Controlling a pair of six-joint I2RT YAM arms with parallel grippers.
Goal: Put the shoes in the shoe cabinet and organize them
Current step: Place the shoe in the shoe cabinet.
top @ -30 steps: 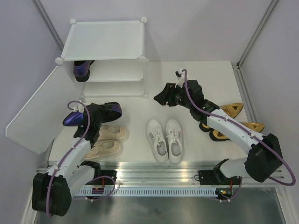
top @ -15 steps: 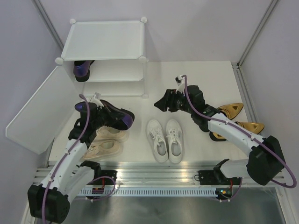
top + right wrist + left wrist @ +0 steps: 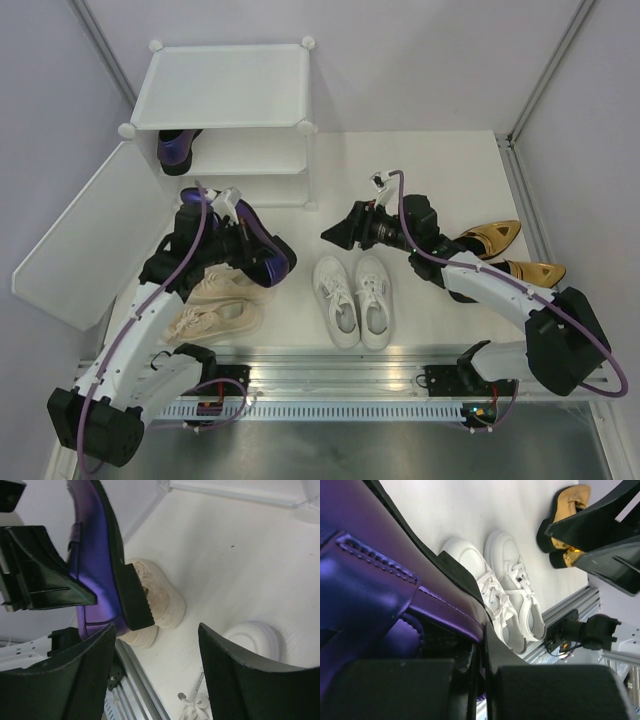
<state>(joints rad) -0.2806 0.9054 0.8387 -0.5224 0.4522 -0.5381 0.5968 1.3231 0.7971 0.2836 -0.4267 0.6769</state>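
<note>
From the overhead camera I see my left gripper (image 3: pixel 250 240) clenched on one purple loafer (image 3: pixel 272 260), holding it over the heels of the beige sneakers (image 3: pixel 215 308), which lie near the table's (image 3: pixel 440 170) front-left corner. The second purple loafer (image 3: pixel 176 150) sits at the left end of the upper compartment of the shoe cabinet (image 3: pixel 225 85), which stands at the back-left corner with its door (image 3: pixel 85 240) swung wide to the left. The white sneakers (image 3: pixel 352 298) lie side by side near the middle of the front edge. The gold heels (image 3: pixel 505 238) are by the right edge, partly under my right arm. My right gripper (image 3: pixel 335 232) is released, with nothing between its jaws, and hangs just behind the white sneakers, aimed at the held loafer. Only the left wrist camera shows the grip itself: two black fingers (image 3: pixel 395 690) pinch the loafer's stitched upper rim. Beyond that it shows the white sneakers and the gold heels. Only the right wrist camera shows the loafer's underside, a black sole and block heel turned toward it. There the shoe is tilted with its toe uppermost, and one beige sneaker lies just behind the heel.
</note>
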